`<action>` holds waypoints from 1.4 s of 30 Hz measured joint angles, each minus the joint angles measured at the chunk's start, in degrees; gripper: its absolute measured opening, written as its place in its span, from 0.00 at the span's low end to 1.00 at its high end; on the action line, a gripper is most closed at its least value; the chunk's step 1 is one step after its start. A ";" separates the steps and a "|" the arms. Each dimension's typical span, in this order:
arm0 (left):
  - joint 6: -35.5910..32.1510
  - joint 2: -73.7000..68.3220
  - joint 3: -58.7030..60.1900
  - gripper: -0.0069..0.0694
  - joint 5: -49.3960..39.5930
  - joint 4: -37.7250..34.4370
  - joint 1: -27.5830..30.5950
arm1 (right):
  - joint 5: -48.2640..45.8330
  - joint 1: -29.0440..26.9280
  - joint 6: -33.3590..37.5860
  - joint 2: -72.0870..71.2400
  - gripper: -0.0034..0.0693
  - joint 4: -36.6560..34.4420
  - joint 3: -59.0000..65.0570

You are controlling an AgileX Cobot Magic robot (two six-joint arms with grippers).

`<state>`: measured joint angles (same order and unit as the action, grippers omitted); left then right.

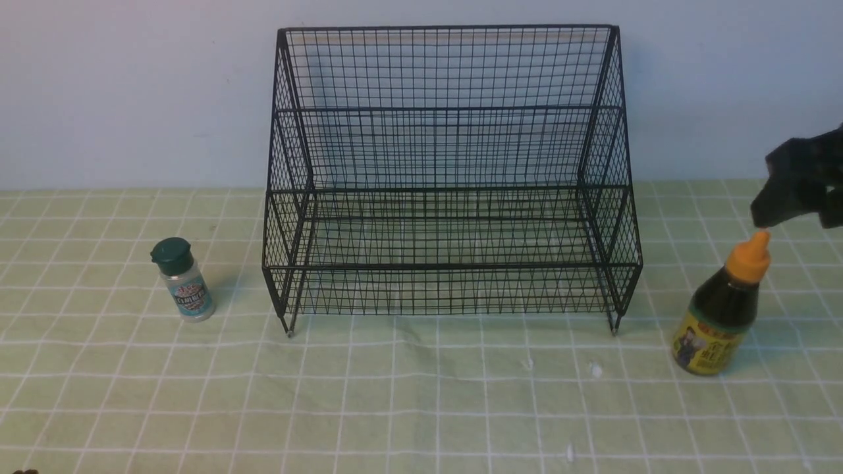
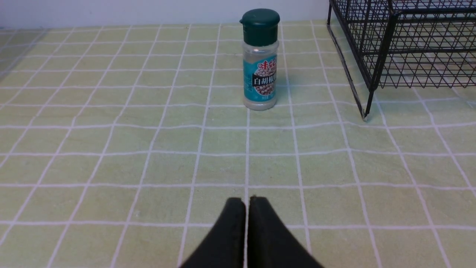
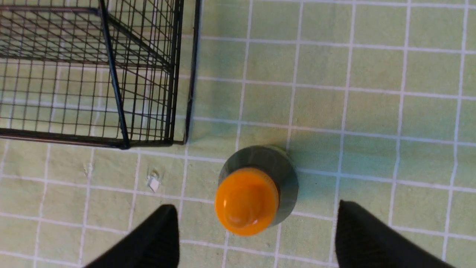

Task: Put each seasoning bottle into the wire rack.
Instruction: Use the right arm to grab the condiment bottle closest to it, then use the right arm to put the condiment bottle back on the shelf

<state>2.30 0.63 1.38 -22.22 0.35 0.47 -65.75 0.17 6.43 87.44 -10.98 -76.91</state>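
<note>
I see my right gripper (image 3: pixel 256 206) spread wide over the dark sauce bottle with orange nozzle cap (image 1: pixel 723 309), upright on the green checked cloth (image 1: pixel 421 401) right of the black wire-mesh rack (image 1: pixel 448 164). My left gripper (image 2: pixel 247 203) is clenched, facing the green-capped clear shaker (image 1: pixel 183 283) standing left of the rack.

In the front view the right gripper (image 1: pixel 764 214) is showing only as a dark blur running off the picture's edge, right of the wire rack (image 1: pixel 448 178); how its jaws are standing cannot be told there. Seen from above beside the rack's corner, the sauce bottle (image 3: pixel 260 156) is hiding its own label under its orange cap (image 3: pixel 246 201) and shoulder. Both wrist views are cutting the rack down to one corner. Left of the rack, the print on the shaker (image 1: pixel 183 282) is coming out too small to read from the front.
</note>
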 joint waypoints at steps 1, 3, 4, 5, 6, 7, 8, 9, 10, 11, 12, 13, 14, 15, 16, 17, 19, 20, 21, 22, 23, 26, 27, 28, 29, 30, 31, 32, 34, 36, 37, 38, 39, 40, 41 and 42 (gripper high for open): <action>0.00 0.00 0.00 0.08 0.00 0.00 0.00 | 0.33 0.52 0.05 0.49 0.79 0.49 0.00; 0.00 0.00 0.00 0.08 0.00 0.00 0.00 | 1.43 2.32 0.19 2.48 0.85 1.93 0.00; 0.00 0.00 0.00 0.08 0.00 0.00 0.00 | 1.81 2.98 0.19 3.27 0.86 2.32 0.00; 0.00 0.00 0.00 0.08 0.00 0.00 0.00 | 1.97 3.55 0.13 4.02 0.86 2.69 0.00; 0.00 0.00 0.00 0.08 0.00 0.00 0.00 | 1.97 3.75 0.12 4.31 0.86 2.84 0.00; 0.00 0.00 0.00 0.08 0.00 0.00 0.00 | 1.97 4.23 -0.51 5.40 0.86 3.53 0.00; 0.00 0.00 0.00 0.08 0.00 0.00 0.00 | 1.90 4.35 -1.07 6.22 0.85 3.94 0.00; 0.00 0.00 0.00 0.08 0.00 0.00 0.00 | 1.76 4.35 -1.59 6.88 0.85 4.20 0.00; 0.00 0.00 0.00 0.08 0.00 0.00 0.00 | 1.59 4.35 -2.08 7.72 0.83 4.60 0.00; 0.00 0.00 0.00 0.08 0.00 0.00 0.00 | 1.45 4.35 -2.50 8.52 0.81 5.05 0.00; 0.00 0.00 0.00 0.08 0.00 0.00 0.00 | 1.24 4.35 -2.83 9.25 0.77 5.60 0.00; 0.00 0.00 0.00 0.08 0.00 0.00 0.00 | 1.19 4.35 -3.01 9.99 0.71 6.10 0.00; 0.00 0.00 0.00 0.08 0.00 0.00 0.00 | 1.19 4.35 -3.06 10.10 0.70 6.07 0.00; 0.00 0.00 0.00 0.08 0.00 0.00 0.00 | 1.25 4.35 -3.11 10.55 0.59 6.50 0.00; 0.00 0.00 0.00 0.08 0.00 0.00 0.00 | 1.25 4.35 -3.11 10.68 0.49 6.67 0.00; 0.00 0.00 0.00 0.08 0.00 0.00 0.00 | 1.16 4.35 -3.04 10.68 0.44 6.94 -0.07; 0.00 0.00 0.00 0.08 0.00 0.00 0.00 | 0.87 4.35 -2.63 10.50 0.46 7.07 -0.07; 0.00 0.00 0.00 0.08 0.00 0.00 0.00 | 0.31 4.35 -2.31 10.20 0.46 7.09 -0.07; 0.00 0.00 0.00 0.08 0.00 0.00 0.00 | -0.23 4.35 -2.06 9.63 0.46 7.14 -0.07; 0.00 0.00 0.00 0.08 0.00 0.00 0.00 | -0.93 4.35 -1.81 8.69 0.46 7.19 -0.02; 0.00 0.00 0.00 0.08 0.00 0.00 0.00 | -1.37 4.35 -1.66 7.35 0.46 7.21 0.03; 0.00 0.00 0.00 0.08 0.00 0.00 0.00 | -3.33 4.35 -1.25 2.22 0.46 7.32 -1.29; 0.00 0.00 0.00 0.08 0.00 0.00 0.00 | -3.58 4.35 -1.18 1.89 0.46 7.32 -1.75; 0.00 0.00 0.00 0.08 0.00 0.00 0.00 | -4.36 4.35 -0.95 0.23 0.46 7.32 -3.22; 0.00 0.00 0.00 0.08 0.00 0.00 0.00 | -5.23 4.35 -0.63 -1.59 0.46 7.01 -5.52; 0.00 0.00 0.00 0.08 0.00 0.00 0.00 | -5.66 4.35 -0.47 -2.41 0.46 6.78 -6.83; 0.00 0.00 0.00 0.08 0.00 0.00 0.00 | -6.69 4.35 -0.26 -4.29 0.46 5.57 -11.17; 0.00 0.00 0.00 0.08 0.00 0.00 0.00 | -6.94 4.35 -0.07 -4.72 0.46 4.63 -12.67; 0.00 0.00 0.00 0.08 0.00 0.00 0.00 | -7.29 4.35 0.51 -5.45 0.46 1.82 -16.90; 0.00 0.00 0.00 0.08 0.00 0.00 0.00 | -7.43 4.35 2.17 -5.47 0.46 -2.38 -20.55; 0.00 0.00 0.00 0.08 0.00 0.00 0.00 | -7.48 4.35 3.70 -5.14 0.46 -5.06 -22.03; 0.00 0.00 0.00 0.08 0.00 0.00 0.00 | -7.48 4.37 3.94 -5.01 0.46 -5.50 -22.39; 0.00 0.00 0.00 0.08 0.00 0.00 0.00 | -7.34 4.70 5.41 -4.42 0.46 -8.33 -23.11; 0.00 0.00 0.00 0.08 0.00 0.00 0.00 | -7.02 5.31 6.45 -3.48 0.46 -10.04 -23.44; 0.00 0.00 0.00 0.08 0.00 0.00 0.00 | -6.78 5.87 6.83 -2.84 0.46 -10.81 -23.44; 0.00 0.00 0.00 0.08 0.00 0.00 0.00 | -6.50 6.78 7.13 -1.87 0.46 -11.00 -23.44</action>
<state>2.30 0.63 1.38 -22.22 0.35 0.47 -72.24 6.95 13.56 85.57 -21.98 -100.35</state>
